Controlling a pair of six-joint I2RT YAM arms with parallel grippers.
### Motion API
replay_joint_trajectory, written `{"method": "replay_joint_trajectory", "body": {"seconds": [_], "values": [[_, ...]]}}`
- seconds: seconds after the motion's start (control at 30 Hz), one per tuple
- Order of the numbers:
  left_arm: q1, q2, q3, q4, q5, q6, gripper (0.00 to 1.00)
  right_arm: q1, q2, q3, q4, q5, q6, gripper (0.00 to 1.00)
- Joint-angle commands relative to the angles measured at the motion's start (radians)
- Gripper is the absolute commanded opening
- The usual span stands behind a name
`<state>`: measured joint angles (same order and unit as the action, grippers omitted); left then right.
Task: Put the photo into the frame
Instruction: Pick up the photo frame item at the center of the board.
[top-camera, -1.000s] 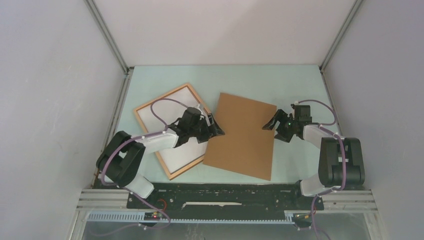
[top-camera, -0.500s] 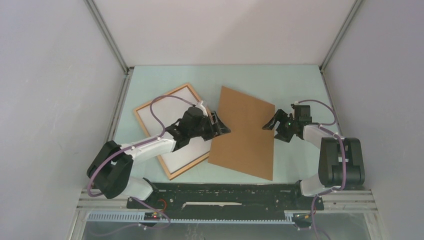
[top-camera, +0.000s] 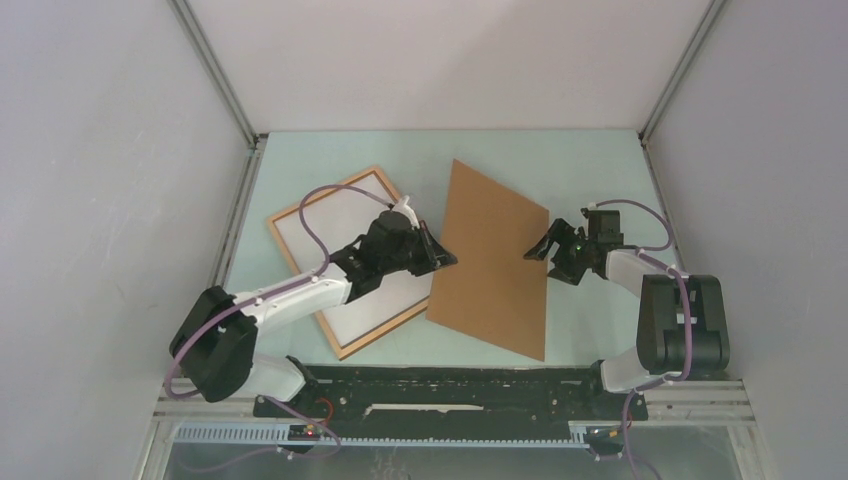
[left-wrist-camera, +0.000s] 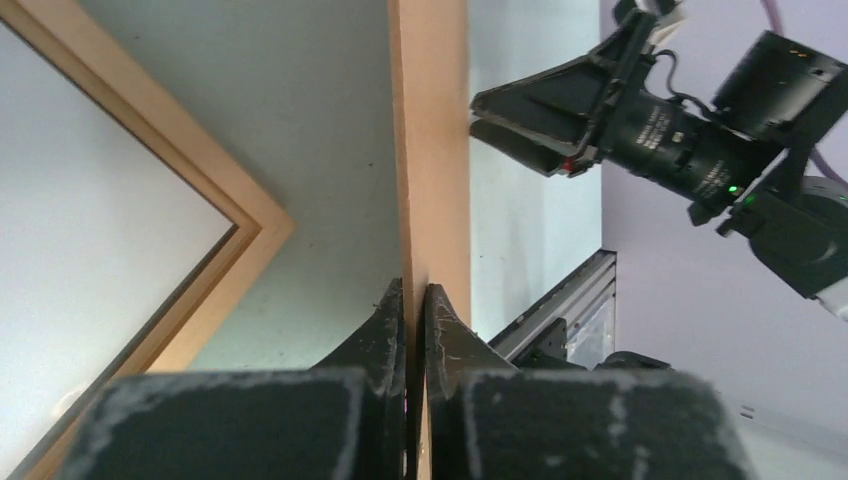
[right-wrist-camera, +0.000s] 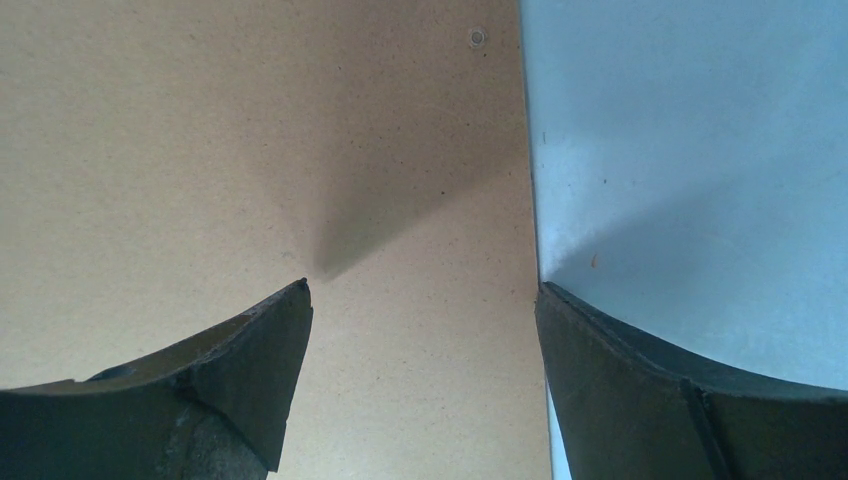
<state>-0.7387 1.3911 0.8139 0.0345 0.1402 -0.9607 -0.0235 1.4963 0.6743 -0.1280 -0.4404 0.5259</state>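
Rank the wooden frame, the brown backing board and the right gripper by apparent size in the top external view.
1. Wooden frame and backing board: too alike to rank; the board is tilted, so foreshortened.
2. Right gripper: clearly smallest.

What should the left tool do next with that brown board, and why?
Probably swing the board over onto the frame: the left tool pinches its raised edge, and a white sheet already lies inside.
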Motion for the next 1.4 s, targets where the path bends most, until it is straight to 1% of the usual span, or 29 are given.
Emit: {"method": "replay_joint_trajectory", "body": {"seconds": [0.0,0.17,0.2,0.27,0.33,0.4,0.43,0.57,0.63,0.77,0.97,1.03,1.07,1.23,1.37], "values": [[-0.011,-0.03,0.052,-0.013,-0.024,0.048,0.0,0.017,0.02,-0.023,-0.05,-0.01,0.002,0.9],[-0.012,-0.018,0.07,-0.028,-0.018,0.059,0.0,0.017,0.016,-0.023,-0.052,-0.009,0.002,0.9],[-0.012,-0.017,0.072,-0.028,-0.014,0.061,0.02,0.017,0.016,-0.022,-0.052,-0.009,0.001,0.9],[-0.012,-0.019,0.074,-0.028,-0.011,0.062,0.05,0.018,0.014,-0.022,-0.053,-0.008,0.001,0.9],[-0.012,-0.027,0.078,-0.056,-0.01,0.065,0.14,0.018,0.011,-0.022,-0.056,-0.005,0.0,0.9],[-0.013,-0.035,0.087,-0.077,-0.014,0.072,0.16,0.019,0.006,-0.022,-0.059,0.001,0.0,0.9],[-0.012,-0.039,0.09,-0.085,-0.018,0.074,0.15,0.02,0.003,-0.023,-0.061,0.005,0.0,0.9],[-0.009,-0.052,0.1,-0.109,-0.021,0.086,0.04,0.021,-0.028,-0.022,-0.078,0.037,-0.004,0.9],[-0.008,-0.061,0.116,-0.133,-0.025,0.102,0.0,0.02,-0.065,-0.022,-0.095,0.072,-0.007,0.9],[-0.004,-0.089,0.153,-0.201,-0.039,0.146,0.0,0.02,-0.151,-0.022,-0.133,0.141,-0.016,0.92],[0.012,-0.135,0.197,-0.284,-0.05,0.194,0.0,0.072,-0.268,-0.021,-0.166,0.198,-0.03,0.95],[0.014,-0.144,0.215,-0.311,-0.056,0.198,0.0,0.106,-0.299,0.001,-0.204,0.235,-0.04,0.98],[0.014,-0.146,0.226,-0.325,-0.059,0.198,0.0,0.143,-0.315,0.021,-0.226,0.262,-0.048,0.99],[0.017,-0.171,0.277,-0.373,-0.06,0.213,0.0,0.297,-0.402,0.08,-0.302,0.366,-0.069,1.0],[0.018,-0.224,0.353,-0.453,-0.114,0.267,0.0,0.378,-0.429,0.113,-0.335,0.395,-0.067,1.0]]}}
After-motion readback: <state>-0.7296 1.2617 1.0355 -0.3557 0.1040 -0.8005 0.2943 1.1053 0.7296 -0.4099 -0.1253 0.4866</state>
